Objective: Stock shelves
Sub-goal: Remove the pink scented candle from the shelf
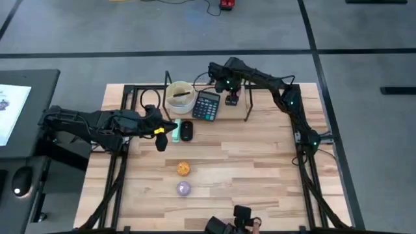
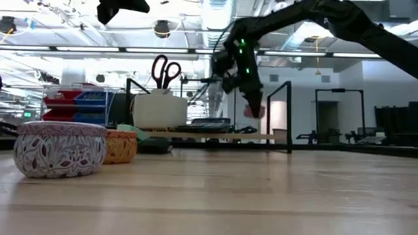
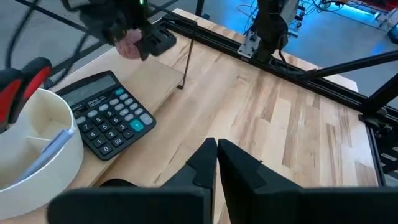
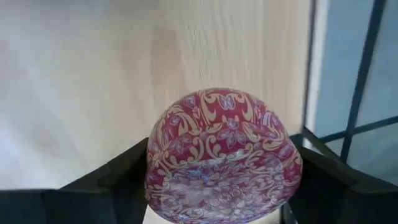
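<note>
- We are holding a red patterned tin (image 4: pixel 222 155) in our right gripper (image 1: pixel 232 99), its fingers pinching the tin from both sides, just above the free end of the shelf (image 1: pixel 235 109).
- We are judging this to be the placing step: the tin needs to come straight down onto the bare plank beside the calculator (image 1: pixel 207 104), with the release coming only once the base is sitting flat.
- We are watching the thin black upright (image 1: pixel 248 104) at that end, since it is standing near the gripper (a sideways swing could knock it).
- We are keeping the tin level, because its rounded sides could let it tip or roll if it were dropped from above the plank.
- Our left gripper (image 1: pixel 160 133) is waiting over the table in front of the shelf, its fingers pressed together on nothing we can see.
- The shelf is a low pale wooden plank with thin black uprights at both ends, sitting at the far middle of the table (image 1: pixel 273 175).
- It is already carrying a white bowl (image 1: pixel 179 96) with red scissors (image 2: pixel 162 70) in it, and the calculator next to that.
- An orange tin (image 1: pixel 183 169) and a purple tin (image 1: pixel 184 188) are sitting well in front on the table, apparently waiting their turn.
</note>
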### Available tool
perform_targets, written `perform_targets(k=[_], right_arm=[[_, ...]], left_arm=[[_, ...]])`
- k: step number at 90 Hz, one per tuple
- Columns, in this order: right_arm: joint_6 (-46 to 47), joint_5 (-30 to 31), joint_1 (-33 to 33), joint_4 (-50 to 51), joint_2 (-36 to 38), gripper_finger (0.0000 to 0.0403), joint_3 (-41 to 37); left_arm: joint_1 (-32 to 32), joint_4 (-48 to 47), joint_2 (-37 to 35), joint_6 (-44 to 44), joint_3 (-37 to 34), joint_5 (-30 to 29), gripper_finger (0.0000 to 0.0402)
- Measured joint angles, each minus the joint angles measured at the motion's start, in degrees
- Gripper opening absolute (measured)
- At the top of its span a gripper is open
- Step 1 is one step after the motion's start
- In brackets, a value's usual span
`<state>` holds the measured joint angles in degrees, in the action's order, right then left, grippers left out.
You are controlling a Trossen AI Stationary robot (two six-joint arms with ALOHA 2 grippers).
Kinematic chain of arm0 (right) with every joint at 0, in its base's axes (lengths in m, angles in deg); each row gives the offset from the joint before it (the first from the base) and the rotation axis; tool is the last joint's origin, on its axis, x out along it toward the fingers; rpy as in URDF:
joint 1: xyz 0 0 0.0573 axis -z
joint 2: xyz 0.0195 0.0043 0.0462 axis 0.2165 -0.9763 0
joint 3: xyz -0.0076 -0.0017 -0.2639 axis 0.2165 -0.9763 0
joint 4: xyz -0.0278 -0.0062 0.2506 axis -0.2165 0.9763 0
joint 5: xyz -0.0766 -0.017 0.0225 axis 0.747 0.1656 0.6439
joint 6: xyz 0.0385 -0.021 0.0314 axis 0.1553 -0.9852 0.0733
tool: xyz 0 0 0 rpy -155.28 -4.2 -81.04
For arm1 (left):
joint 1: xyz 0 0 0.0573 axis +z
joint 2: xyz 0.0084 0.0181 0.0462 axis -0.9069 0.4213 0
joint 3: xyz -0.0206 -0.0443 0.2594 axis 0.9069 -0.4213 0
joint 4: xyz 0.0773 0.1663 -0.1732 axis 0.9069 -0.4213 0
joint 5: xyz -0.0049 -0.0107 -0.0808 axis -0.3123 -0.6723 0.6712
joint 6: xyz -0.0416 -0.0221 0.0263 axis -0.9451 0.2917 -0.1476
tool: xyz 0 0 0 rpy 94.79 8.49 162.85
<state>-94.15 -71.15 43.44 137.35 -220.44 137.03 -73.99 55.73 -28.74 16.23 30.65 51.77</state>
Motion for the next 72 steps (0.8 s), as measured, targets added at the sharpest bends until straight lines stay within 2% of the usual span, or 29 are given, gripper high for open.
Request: perform_targets(k=[8, 20, 50, 72], right_arm=[[1.85, -0.18, -2.11, -0.53, 0.78, 0.0278, 3.58], [3.39, -5.15, -6.06, -1.3, 4.1, 0.0278, 2.64], [11.53, -8.33, -19.94, 0.02, 4.11, 0.0278, 2.26], [21.15, -13.2, -29.17, -0.02, 4.09, 0.0278, 2.21]], left_arm=[[0.0, -0.06, 0.0, 0.03, 0.0, 0.0, 0.0], [0.0, 0.03, 0.0, 0.1, 0.0, -0.02, 0.0], [-0.09, 0.75, -0.02, 1.55, 0.0, 0.2, 0.0], [-0.17, 0.75, -0.02, 2.55, 0.0, 5.89, 0.0]])
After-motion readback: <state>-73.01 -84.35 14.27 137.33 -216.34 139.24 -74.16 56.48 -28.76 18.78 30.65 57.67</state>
